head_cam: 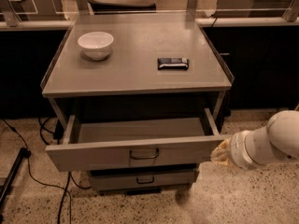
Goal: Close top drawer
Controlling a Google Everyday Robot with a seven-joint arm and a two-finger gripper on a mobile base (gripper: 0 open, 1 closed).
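The top drawer (135,157) is a wide grey metal drawer with a small dark wire handle (144,155) at its centre. It stands pulled far out of the grey cabinet, and its inside shows nothing in it. My gripper (219,154) comes in from the right on a white arm, low beside the drawer front's right end, touching or nearly touching its corner.
A white bowl (96,44) and a dark wrapped bar (173,63) lie on the cabinet top (135,78). A narrower lower drawer (142,178) sits below the open one. Black cables (32,171) and a dark stand leg (11,183) lie on the speckled floor at left.
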